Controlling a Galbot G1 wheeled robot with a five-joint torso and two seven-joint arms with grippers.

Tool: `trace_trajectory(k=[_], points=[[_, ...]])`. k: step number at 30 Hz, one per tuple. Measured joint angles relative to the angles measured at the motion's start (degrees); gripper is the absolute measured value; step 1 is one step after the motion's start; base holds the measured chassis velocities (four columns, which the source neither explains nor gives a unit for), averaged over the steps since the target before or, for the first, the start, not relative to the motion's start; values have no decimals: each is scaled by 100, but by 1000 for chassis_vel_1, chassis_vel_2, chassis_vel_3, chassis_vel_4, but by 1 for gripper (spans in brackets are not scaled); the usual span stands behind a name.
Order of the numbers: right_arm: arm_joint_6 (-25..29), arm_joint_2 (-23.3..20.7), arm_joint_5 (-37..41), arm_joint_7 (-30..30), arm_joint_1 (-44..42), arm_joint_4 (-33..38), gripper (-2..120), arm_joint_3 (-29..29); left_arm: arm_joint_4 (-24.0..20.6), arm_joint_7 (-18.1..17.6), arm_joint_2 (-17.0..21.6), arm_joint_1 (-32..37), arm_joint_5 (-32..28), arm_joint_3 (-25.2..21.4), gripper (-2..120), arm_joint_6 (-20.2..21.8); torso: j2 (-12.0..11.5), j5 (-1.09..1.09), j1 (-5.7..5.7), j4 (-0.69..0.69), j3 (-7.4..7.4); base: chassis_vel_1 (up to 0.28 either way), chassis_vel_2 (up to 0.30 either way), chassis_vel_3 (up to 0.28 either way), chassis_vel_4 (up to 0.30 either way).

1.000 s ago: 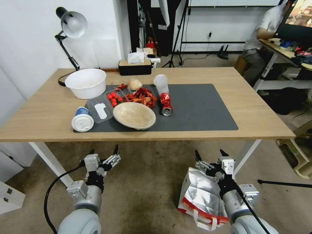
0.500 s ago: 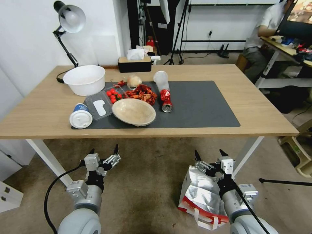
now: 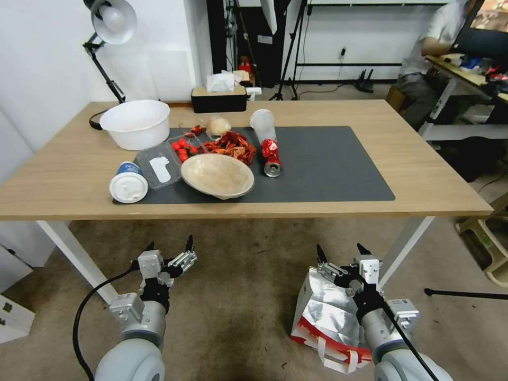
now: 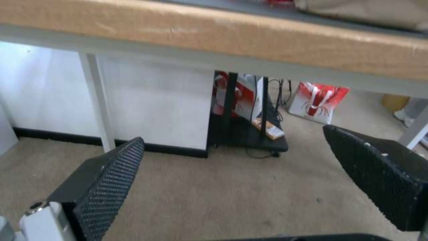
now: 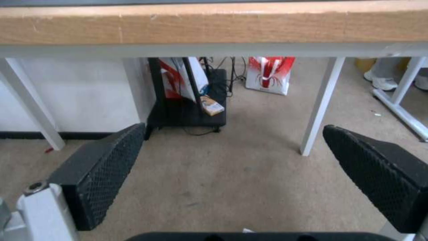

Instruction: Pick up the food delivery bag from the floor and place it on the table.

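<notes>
The food delivery bag (image 3: 328,317) stands on the carpet floor (image 3: 238,307) at my lower right, its silver foil lining open upward, with a red base band and white strap handles. My right gripper (image 3: 340,250) hovers open near the height of the table edge, with nothing between its fingers (image 5: 107,167). My left gripper (image 3: 169,244) is open and empty over bare carpet to the left, apart from the bag. Both grippers sit in front of the table (image 3: 413,180), whose wooden front edge (image 5: 214,26) spans the wrist views above the open jaws.
The dark mat's left half holds a beige bowl (image 3: 218,174), a red can (image 3: 271,159) and a lidded cup (image 3: 128,185); its right half (image 3: 338,164) is bare. White table legs (image 3: 405,248) flank the grippers. Another red-and-white bag (image 5: 267,75) stands beyond the table.
The whole head view has shifted, with the table now slightly higher and larger in the picture. Both grippers stay open in the same pose, and the bag remains on the floor.
</notes>
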Motion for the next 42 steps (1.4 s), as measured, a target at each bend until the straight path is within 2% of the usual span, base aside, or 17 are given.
trace_trajectory(k=[42], points=[[1, 10, -26, -34, 33, -35, 100, -9, 8, -14, -4, -28, 38, 49, 100, 28, -1020, 0, -414, 0, -606, 0, 0, 0, 0]])
